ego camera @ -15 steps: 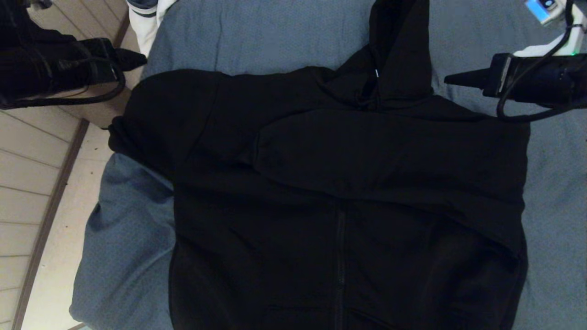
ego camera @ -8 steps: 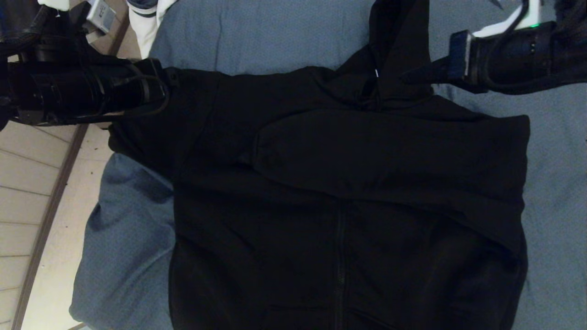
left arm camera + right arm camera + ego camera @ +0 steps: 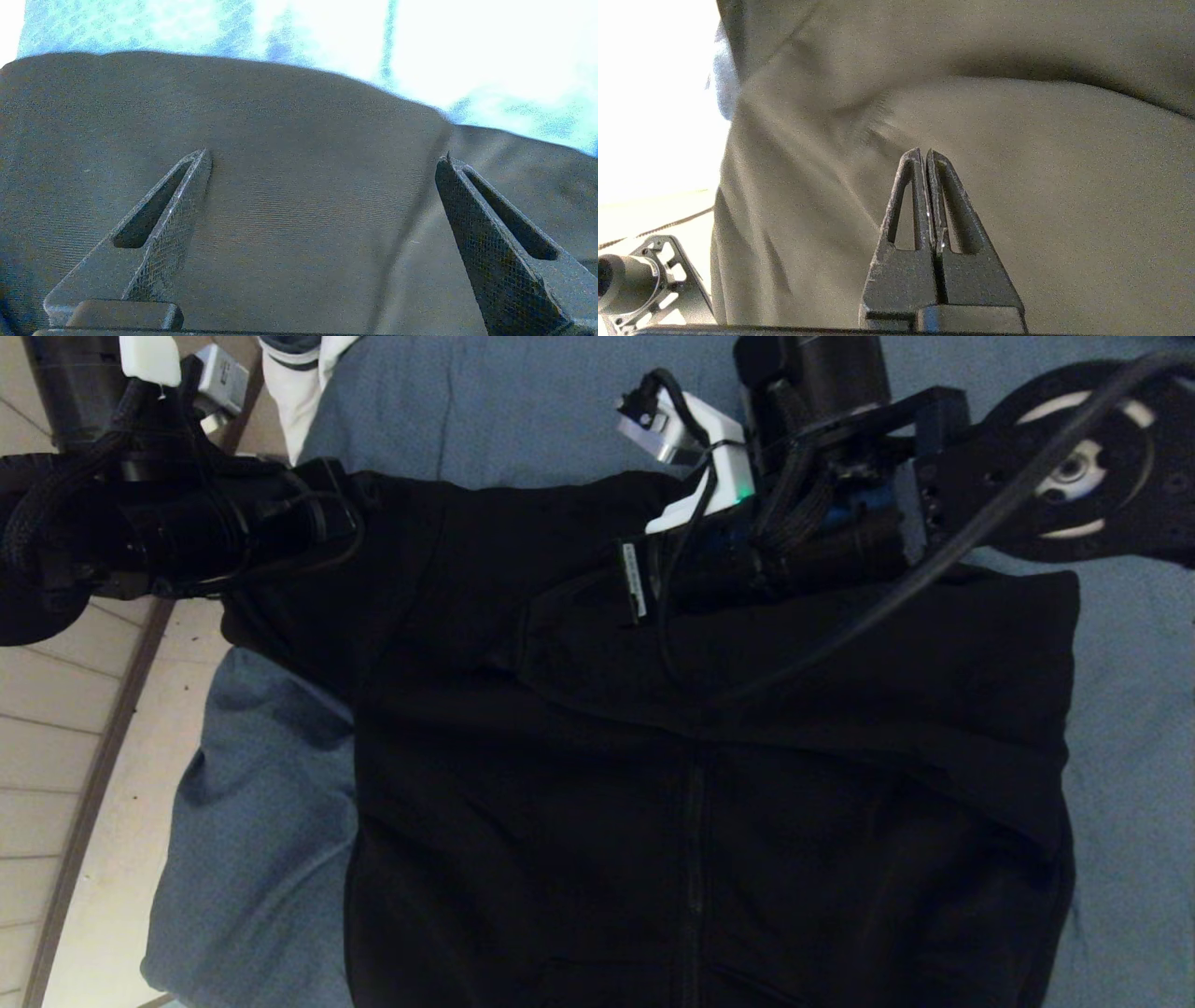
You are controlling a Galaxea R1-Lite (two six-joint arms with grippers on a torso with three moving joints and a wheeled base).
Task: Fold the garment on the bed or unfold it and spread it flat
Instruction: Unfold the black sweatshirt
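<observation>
On bed (image 3: 523,420): hoodie (image 3: 709,784) sleeve folded; more folds left. Left end effector (image 3: 322,163) spread, right end effector (image 3: 923,154) pressed together, empty.

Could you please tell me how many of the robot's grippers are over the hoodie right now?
2. The left gripper, open, is at the hoodie's shoulder by the bed's left edge; the right gripper, shut, is over the chest, near the folded sleeve.
</observation>
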